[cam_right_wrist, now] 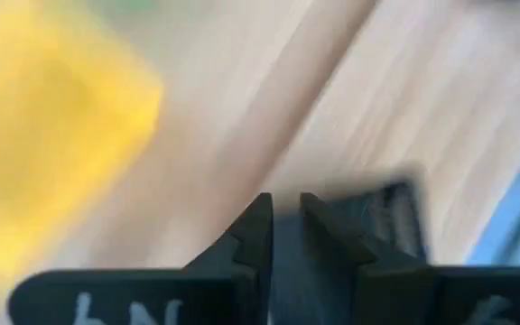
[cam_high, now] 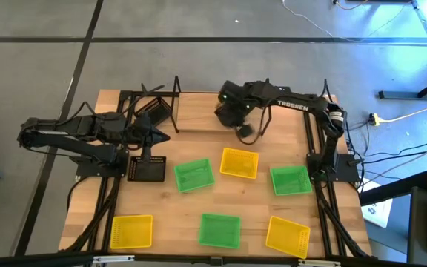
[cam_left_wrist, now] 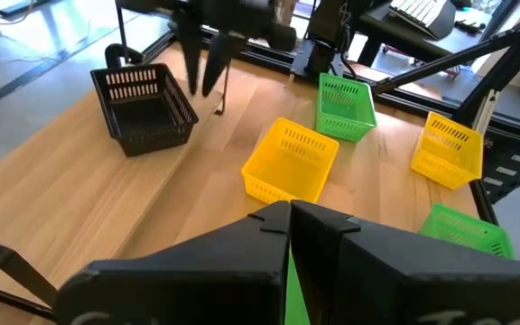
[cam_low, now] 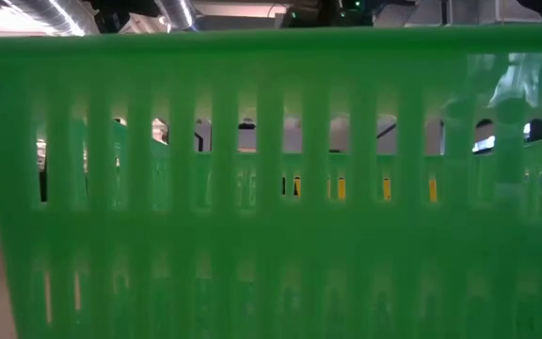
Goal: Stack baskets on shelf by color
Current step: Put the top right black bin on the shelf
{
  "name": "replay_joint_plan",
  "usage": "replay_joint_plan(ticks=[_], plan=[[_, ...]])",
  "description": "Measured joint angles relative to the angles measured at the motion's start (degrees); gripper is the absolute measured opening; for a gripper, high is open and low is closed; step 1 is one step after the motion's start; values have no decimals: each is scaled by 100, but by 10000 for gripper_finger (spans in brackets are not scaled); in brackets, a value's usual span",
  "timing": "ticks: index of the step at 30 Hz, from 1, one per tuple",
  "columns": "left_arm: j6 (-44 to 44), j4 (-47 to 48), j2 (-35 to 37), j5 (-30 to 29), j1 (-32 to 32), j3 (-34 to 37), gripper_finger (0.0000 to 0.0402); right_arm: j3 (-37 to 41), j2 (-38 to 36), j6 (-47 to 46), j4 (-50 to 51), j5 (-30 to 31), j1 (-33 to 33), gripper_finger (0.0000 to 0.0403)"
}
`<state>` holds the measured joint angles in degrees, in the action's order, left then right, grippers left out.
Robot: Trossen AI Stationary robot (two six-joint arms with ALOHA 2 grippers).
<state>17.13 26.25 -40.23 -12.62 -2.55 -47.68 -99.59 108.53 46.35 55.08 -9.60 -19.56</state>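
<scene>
So the surface is a pale wooden top with a black frame around it, sitting on a grey floor with dark seam lines. Off to the right of it there's a mess of cables and some dark equipment.

Baskets are scattered all over the near half. Three green ones: one near the middle, one toward the right, and one at the front edge. That front one sits right up against the low camera and fills nearly its whole view; you only get slivers of the room through the slots, above the rim and at the left edge. Three yellow ones too: one mid-surface between two of the green ones, one at front left and one at front right. A black basket sits on the left by the left arm, and another black one is farther back by the shelf, whose thin black bars stand at the back left.

Left claw hangs over the left side near the black baskets, fingers pinched together with nothing between them. Right claw is up over the back middle, just beyond the mid-surface yellow basket, fingers nearly closed and empty.
</scene>
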Motion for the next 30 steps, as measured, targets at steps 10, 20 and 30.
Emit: replay_joint_plan(ticks=[10,20,30], plan=[[-261,4,0,0,0,2,4,87,305,-4207,-1409,-499,73,6],[-270,6,0,0,2,2,4,87,756,-4776,-1077,448,75,2],[-270,6,0,2,0,2,4,87,848,-5160,-630,1131,23,1]])
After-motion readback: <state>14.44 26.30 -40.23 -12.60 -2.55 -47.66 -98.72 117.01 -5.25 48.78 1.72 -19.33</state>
